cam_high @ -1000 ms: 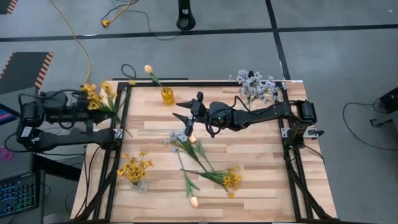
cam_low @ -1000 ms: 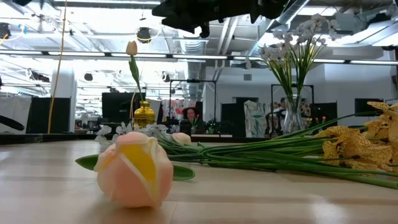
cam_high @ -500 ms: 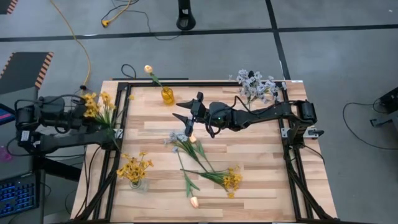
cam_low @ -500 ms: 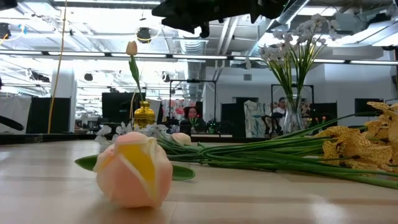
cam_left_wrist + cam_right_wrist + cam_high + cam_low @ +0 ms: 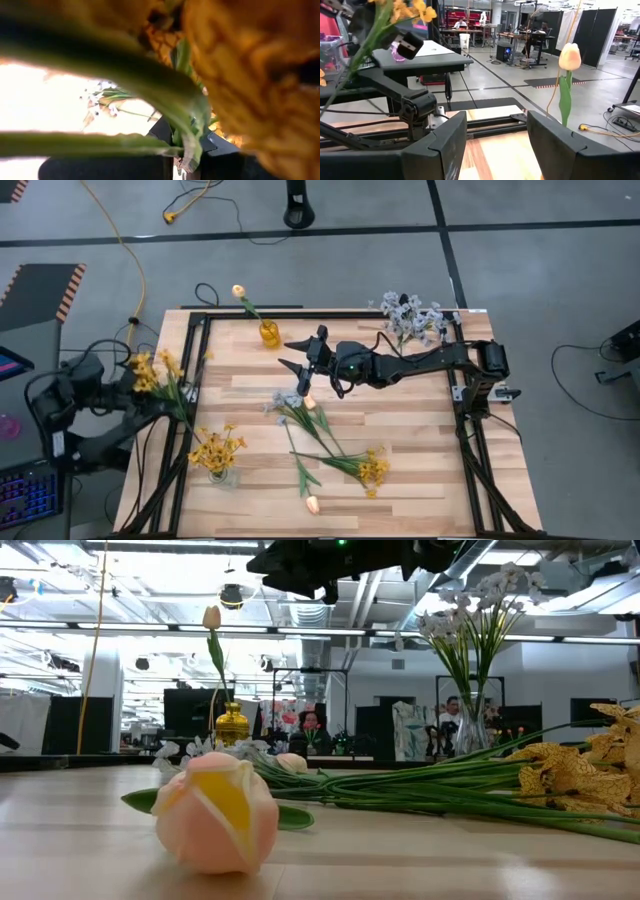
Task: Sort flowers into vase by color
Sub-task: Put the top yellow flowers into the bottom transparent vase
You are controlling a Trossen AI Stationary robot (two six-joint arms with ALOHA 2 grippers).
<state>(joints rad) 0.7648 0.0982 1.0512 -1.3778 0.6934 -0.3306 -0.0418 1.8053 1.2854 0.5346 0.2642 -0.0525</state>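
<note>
- The left gripper (image 5: pixel 118 375) sits off the table's 9 o'clock edge, clamped shut on a yellow blossom sprig (image 5: pixel 152 367). Its stem crosses the left wrist view right in front of the lens, so the grip looks to be about midway up the stem, leaving the flower head free to go into a vase.
- At about 5 o'clock from that sprig, at the table's 8 o'clock corner, stands a clear vase of yellow blossoms (image 5: pixel 216 452). Judging by colour, that is where the held sprig belongs.
- The right gripper (image 5: pixel 296 354) hangs above the table at roughly 11 o'clock of centre with its fingers spread wide and nothing between them. It points toward 9 o'clock, and the right wrist view shows only air between the two fingers.
- Just beyond it at 10 o'clock is the small amber vase (image 5: pixel 269 333) with a single peach tulip bud (image 5: pixel 569 56) standing upright.
- At 6 o'clock of the right gripper lies the unsorted pile (image 5: pixel 325 442): a pale blue-white spray, a peach bud and a yellow cluster, stems overlapping. Another peach tulip bud (image 5: pixel 216 810) lies at the 6 o'clock edge.
- The clear vase of blue-white sprays (image 5: pixel 408 316) stands at the 1 o'clock corner, so each colour has its own vase.
</note>
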